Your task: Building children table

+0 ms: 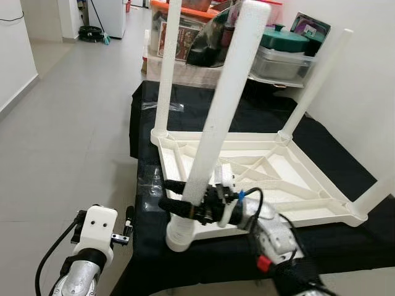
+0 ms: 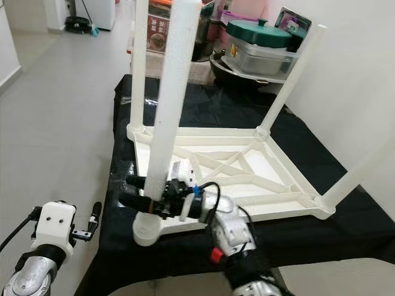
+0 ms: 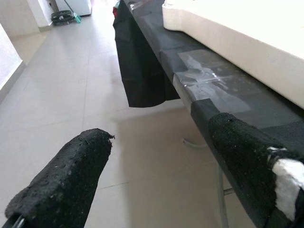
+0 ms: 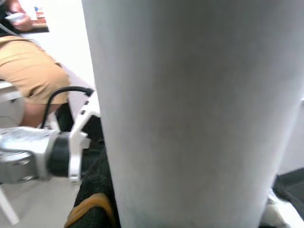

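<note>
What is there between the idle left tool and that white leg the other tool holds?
In the left eye view, only the black-covered bench edge lies between the left tool and the leg.

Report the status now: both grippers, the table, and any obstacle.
Right gripper shut on near table leg, low by its corner socket. Left gripper open, idle beside black-covered bench. Upturned white table: other legs standing. No obstacle seen.

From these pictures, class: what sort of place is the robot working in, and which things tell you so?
Probably a home, perhaps a utility or storage corner: tiled floor, stacked lidded containers and a pot against the wall, a mop by a doorway, an upturned plastic table being assembled.
</note>
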You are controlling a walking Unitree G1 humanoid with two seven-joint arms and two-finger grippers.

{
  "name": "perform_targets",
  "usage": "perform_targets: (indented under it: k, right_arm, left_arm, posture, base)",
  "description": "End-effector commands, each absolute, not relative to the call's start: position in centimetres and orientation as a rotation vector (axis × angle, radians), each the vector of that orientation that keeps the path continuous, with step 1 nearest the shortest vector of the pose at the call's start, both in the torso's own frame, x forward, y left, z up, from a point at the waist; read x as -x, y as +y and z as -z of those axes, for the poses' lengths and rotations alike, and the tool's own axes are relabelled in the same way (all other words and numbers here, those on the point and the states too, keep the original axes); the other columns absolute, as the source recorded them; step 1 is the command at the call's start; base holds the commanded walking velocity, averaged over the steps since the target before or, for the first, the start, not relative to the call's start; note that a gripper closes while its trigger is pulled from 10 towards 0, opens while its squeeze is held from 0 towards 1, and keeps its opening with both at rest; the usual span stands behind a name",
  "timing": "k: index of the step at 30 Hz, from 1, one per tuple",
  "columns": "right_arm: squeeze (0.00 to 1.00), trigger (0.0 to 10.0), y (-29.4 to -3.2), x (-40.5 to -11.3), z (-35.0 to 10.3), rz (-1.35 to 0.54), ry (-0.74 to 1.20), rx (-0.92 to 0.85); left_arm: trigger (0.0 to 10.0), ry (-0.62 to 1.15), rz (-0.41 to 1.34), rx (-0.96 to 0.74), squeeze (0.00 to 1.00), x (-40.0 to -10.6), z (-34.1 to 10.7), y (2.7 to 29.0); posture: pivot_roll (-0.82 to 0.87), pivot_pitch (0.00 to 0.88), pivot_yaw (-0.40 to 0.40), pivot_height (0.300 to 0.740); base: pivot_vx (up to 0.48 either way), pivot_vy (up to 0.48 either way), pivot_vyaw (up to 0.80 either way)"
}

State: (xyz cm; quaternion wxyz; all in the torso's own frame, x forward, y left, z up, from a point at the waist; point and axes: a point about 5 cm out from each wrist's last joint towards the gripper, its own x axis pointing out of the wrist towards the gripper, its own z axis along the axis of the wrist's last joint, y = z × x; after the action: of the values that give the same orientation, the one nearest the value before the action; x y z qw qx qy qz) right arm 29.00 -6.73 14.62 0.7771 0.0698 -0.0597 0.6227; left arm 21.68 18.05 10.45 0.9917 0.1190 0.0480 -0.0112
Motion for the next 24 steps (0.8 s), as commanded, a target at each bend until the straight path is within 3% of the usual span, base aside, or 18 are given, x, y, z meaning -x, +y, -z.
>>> perform_targets:
  k: [1,5,12,21,24]
  right_arm:
    - [0.00,10.0,-6.4,-28.5,-13.0,-1.328,-0.056,-0.190]
    - [0.00,10.0,-6.4,-28.7,-12.8,-1.240,-0.061,-0.181]
    - [0.00,10.0,-7.0,-30.0,-11.5,-0.973,0.026,0.012]
    - [0.00,10.0,-9.0,-32.1,-10.0,-0.527,0.145,0.013]
    - [0.00,10.0,-9.4,-32.2,-9.7,-0.467,0.159,0.032]
  left_arm:
    - [10.0,0.098,0.030,-0.237,0.00,-21.7,-10.5,17.9]
    - [10.0,0.097,0.031,-0.238,0.00,-21.8,-10.5,17.9]
    - [10.0,0.096,0.031,-0.236,0.00,-21.9,-10.4,17.8]
    - [10.0,0.094,0.028,-0.231,0.00,-22.0,-10.4,17.8]
    - [10.0,0.093,0.026,-0.232,0.00,-22.0,-10.4,17.8]
  posture:
    - [0.21,0.000,-0.192,0.740]
    - [0.20,0.000,-0.191,0.740]
    - [0.19,0.000,-0.189,0.740]
    - [0.19,0.000,-0.191,0.740]
    - [0.19,0.000,-0.191,0.740]
  base:
    - [0.000,0.000,0.00]
    - [0.000,0.000,0.00]
    - [0.000,0.000,0.00]
    - [0.000,0.000,0.00]
    - [0.000,0.000,0.00]
